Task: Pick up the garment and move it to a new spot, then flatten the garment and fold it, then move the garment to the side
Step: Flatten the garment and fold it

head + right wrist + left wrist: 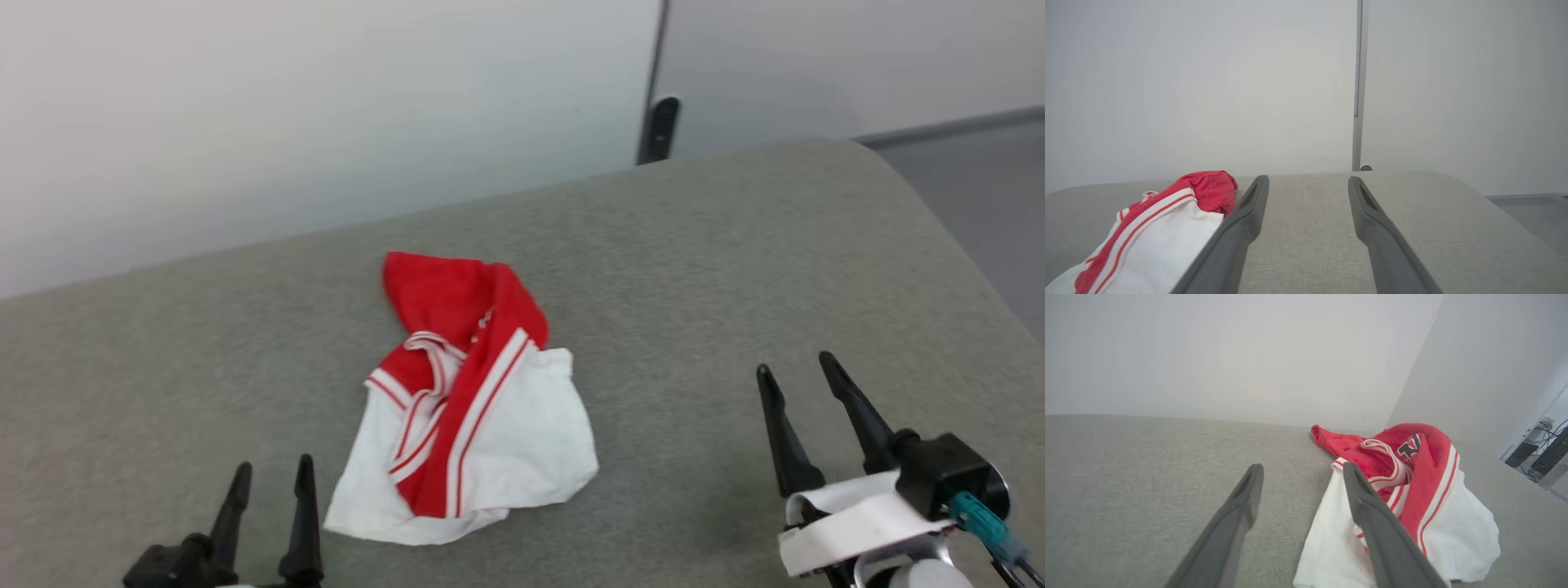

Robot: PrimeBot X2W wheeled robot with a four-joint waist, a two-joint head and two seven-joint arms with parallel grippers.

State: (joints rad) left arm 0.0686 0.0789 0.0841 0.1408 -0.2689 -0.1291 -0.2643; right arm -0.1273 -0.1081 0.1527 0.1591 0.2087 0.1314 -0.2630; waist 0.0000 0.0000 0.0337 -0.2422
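The garment [465, 400] lies crumpled in a heap on the grey table, red cloth at the far end, white cloth with red-white striped trim nearer me. A bit of black print peeks out of the folds of the garment [1412, 486] in the left wrist view. My left gripper [273, 478] stands open at the lower left, just left of the heap's near edge, nothing between its fingers. My right gripper [796, 367] is open too, well to the right of the cloth and apart from it. The garment [1163, 228] sits left of the right gripper's fingers.
The grey felt-covered table [735, 269] has a rounded far right corner and ends at a pale wall. A dark bracket [658, 129] stands behind the far edge. Grey floor [988, 196] lies beyond the right edge.
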